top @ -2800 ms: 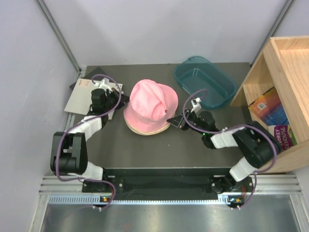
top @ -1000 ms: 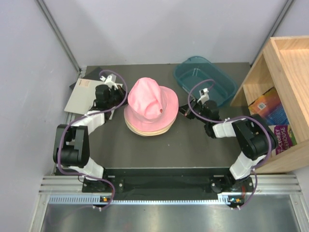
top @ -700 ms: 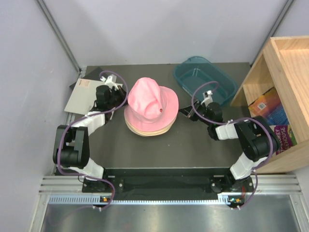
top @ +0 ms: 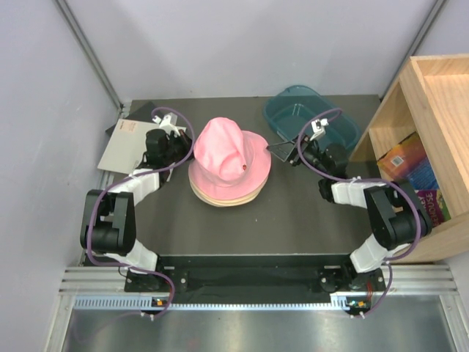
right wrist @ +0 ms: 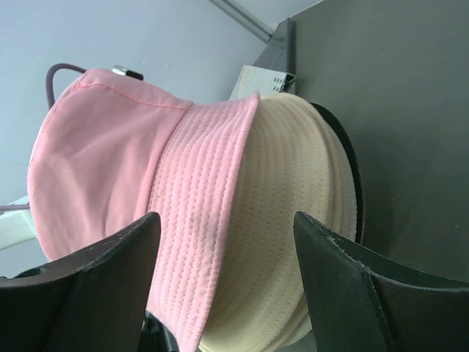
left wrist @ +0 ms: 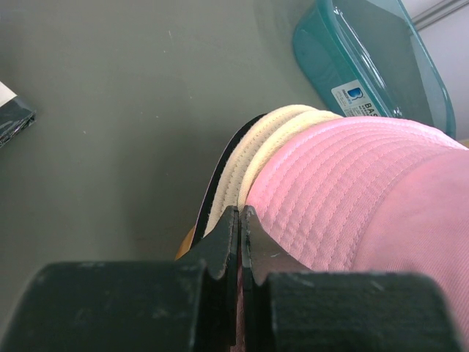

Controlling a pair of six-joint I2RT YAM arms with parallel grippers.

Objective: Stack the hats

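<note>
Pink bucket hat (top: 229, 150) tops the stack at mid-table, with a gripper on each side of its brim.

Top view: it sits on the cream hats (top: 220, 196). The left gripper (top: 180, 152) is at the left brim and the right gripper (top: 277, 152) is just beside the right brim. The teal tub (top: 297, 110) lies close behind that arm, so withdraw low and straight. Left wrist: the fingers are pressed together at the brim edge. Whether fabric is caught is unclear, so ease away without dragging. Right wrist: the fingers are spread wide around the pink hat's brim, and a black brim (right wrist: 349, 176) shows at the bottom of the stack.
</note>
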